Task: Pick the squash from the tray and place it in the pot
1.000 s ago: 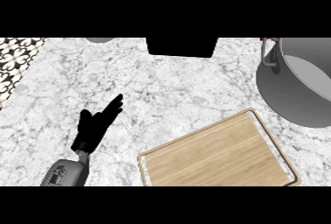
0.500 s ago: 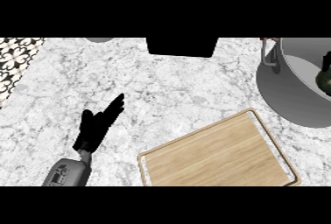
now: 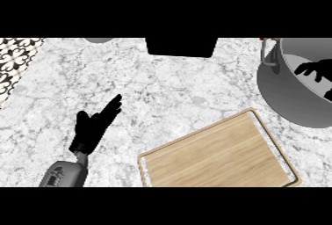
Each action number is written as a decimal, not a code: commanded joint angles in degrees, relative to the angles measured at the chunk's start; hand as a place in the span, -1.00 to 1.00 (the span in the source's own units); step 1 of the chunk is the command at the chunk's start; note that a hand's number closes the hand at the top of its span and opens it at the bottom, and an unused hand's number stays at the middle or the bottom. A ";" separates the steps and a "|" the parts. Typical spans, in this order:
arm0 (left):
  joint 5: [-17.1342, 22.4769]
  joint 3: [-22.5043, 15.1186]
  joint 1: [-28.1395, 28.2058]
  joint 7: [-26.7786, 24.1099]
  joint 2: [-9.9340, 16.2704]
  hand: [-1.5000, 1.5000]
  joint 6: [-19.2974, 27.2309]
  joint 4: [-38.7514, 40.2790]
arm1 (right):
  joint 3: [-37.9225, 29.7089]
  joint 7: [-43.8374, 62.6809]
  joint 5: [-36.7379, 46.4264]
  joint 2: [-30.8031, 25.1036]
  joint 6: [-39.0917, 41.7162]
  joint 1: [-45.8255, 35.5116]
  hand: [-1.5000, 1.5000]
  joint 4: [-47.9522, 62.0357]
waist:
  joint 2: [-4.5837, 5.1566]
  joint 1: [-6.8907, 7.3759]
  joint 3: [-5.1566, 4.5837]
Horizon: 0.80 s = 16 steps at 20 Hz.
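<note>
Nearest, the left hand (image 3: 94, 127) rests open on the marble counter (image 3: 162, 88) at the view's left, fingers straight and pointing up and to the right, holding nothing. Just right of it lies the wooden tray (image 3: 220, 154), its surface showing no squash. Farther off, at the right edge, stands the grey pot (image 3: 285, 101), and over its opening sits the right hand (image 3: 314, 70), fingers hanging curled; whether they are clamped on anything I cannot tell, since the squash itself is not visible in this view. It is probably either hidden under that hand or already in the pot. As a judgement, a squash is stiff, smooth-skinned and fairly heavy for one hand, so a wrap round its narrower neck would suit it best.
</note>
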 commanded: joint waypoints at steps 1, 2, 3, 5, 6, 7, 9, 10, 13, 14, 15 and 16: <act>-0.13 1.05 1.92 -1.97 1.11 0.00 -0.32 0.95 | -5.03 -3.84 -4.82 2.57 3.30 -2.39 -1.00 1.25 | -0.13 -0.59 0.03; -0.22 0.45 1.63 -2.16 0.40 0.00 -0.29 0.71 | -7.24 -4.79 -7.22 4.91 2.39 -0.82 -1.00 1.27 | -0.13 -0.86 0.07; -0.22 0.72 0.13 -0.68 -0.56 0.00 1.07 0.75 | -10.40 -6.03 -10.39 4.93 1.50 -1.39 -1.00 0.59 | -0.22 -1.39 0.11; 0.63 0.52 1.64 -1.00 0.30 0.00 -0.88 0.48 | -15.28 -8.77 -15.40 5.98 2.02 -1.42 -1.00 0.30 | -0.35 -1.55 0.13; -0.69 0.60 1.18 -1.83 0.67 0.00 0.09 0.96 | -17.85 -8.81 -18.02 6.04 4.02 -2.62 -1.00 0.73 | -0.25 -1.52 0.13; -0.13 -0.16 3.35 -1.35 0.15 0.00 -0.30 -0.65 | -20.19 -7.18 -20.36 5.92 5.92 -4.59 -1.00 1.04 | -0.66 -1.12 0.08; -0.39 0.55 2.48 -1.79 0.04 0.00 0.57 -0.06 | -24.89 -8.13 -24.92 3.71 7.46 -5.07 -1.00 1.96 | -0.38 -1.56 0.10; 0.33 1.01 2.12 -0.97 0.51 0.00 -0.02 -0.70 | -26.58 -7.48 -26.48 2.28 8.44 -5.19 -1.00 3.02 | -0.19 -1.22 0.13; 0.14 1.68 1.87 -2.14 2.08 0.00 -1.17 0.03 | -31.46 -5.18 -31.04 0.62 6.49 -5.50 -1.00 4.29 | -0.13 -1.46 0.05; -0.46 0.75 1.80 -0.97 0.44 0.00 0.33 -0.51 | -32.81 -4.14 -32.29 -2.29 7.83 -6.92 -1.00 4.33 | -0.16 -1.47 0.07; 0.85 0.76 2.08 -0.02 0.69 0.00 -1.01 -1.99 | -33.86 -4.66 -33.20 -2.63 6.33 -5.79 -1.00 4.85 | 0.16 -0.59 0.15; -0.29 1.21 1.21 -2.99 0.40 0.00 -0.18 0.99 | -34.87 -4.80 -34.19 -4.69 8.16 -5.70 -1.00 5.03 | 0.45 -1.12 0.11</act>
